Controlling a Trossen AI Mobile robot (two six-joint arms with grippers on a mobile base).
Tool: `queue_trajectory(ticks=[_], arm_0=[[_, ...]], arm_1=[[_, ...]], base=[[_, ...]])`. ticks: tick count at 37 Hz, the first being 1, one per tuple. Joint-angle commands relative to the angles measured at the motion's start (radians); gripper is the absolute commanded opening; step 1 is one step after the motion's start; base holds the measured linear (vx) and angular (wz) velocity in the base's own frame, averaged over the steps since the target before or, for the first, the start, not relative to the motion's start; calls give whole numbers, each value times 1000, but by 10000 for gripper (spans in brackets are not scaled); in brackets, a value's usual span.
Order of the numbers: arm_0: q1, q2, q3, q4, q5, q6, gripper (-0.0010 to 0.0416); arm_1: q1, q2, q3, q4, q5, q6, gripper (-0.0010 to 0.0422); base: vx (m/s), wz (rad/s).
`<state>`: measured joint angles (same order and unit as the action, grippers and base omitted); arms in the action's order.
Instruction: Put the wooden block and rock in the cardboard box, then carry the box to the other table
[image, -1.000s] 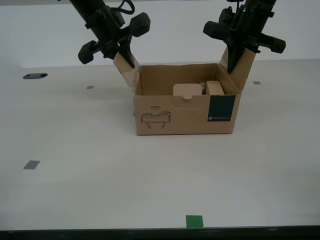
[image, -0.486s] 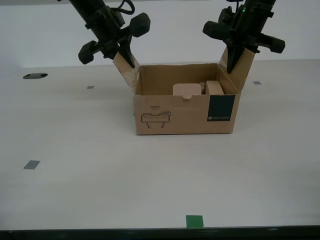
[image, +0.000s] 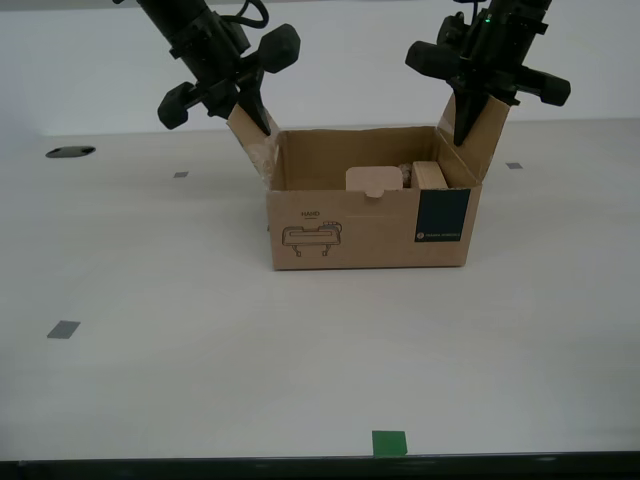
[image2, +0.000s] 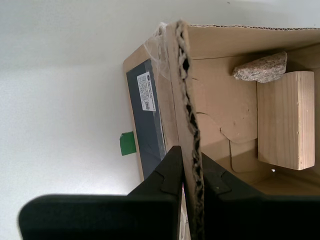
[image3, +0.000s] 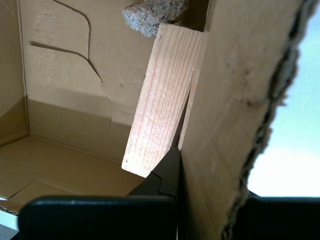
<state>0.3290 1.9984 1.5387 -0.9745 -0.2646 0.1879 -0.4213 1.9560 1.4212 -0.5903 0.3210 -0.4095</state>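
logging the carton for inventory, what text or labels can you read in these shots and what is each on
Small word above the line drawing on the box front: blurred, not readable.
Pale line of print low on the teal patch: too small to read.
White sticker on the box's dark side panel: fine print, unreadable.
Block and rock: no markings.

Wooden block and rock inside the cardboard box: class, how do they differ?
The wooden block is pale, flat-faced and grained; the rock is speckled, rough and lumpy. The wooden block is clearly bigger than the rock. Both lie inside the cardboard box, close together near one end.
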Motion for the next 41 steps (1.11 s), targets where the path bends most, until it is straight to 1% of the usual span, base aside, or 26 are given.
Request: queue_trajectory(ticks=[1, 6, 14, 23, 27, 31, 36, 38, 41], arm_0=[[0, -10, 1, 2, -4, 0, -1], [0, -31, 1, 4, -4, 1, -1], [0, -90, 1, 2, -4, 22, -1], [1, -186, 1, -18, -4, 27, -1], [1, -233, 1, -18, -4, 39, -1], [4, -278, 1, -29, -4, 53, -1], [12, -340, 1, -39, -4, 75, -1], [14, -364, 1, -40, -4, 77, -1], [17, -391, 1, -45, -3, 95, -1]], arm_1=[[-3, -2, 0, -2, 6, 6, -2], [-4, -18, 0, -2, 5, 11, -2], [-5, -79, 0, -15, 5, 13, -2], [-6, -192, 0, -34, 5, 15, -1], [-6, -231, 0, -40, 5, 18, -1], [-6, -260, 0, -78, 5, 38, -1], [-7, -298, -1, -142, 5, 87, -1], [-7, -315, -2, -151, 5, 105, -1], [-7, -340, -8, -151, 5, 115, -1]], base=[[0, 0], [0, 0], [0, 0], [0, 0], [0, 0], [0, 0], [0, 0], [0, 0], [0, 0]])
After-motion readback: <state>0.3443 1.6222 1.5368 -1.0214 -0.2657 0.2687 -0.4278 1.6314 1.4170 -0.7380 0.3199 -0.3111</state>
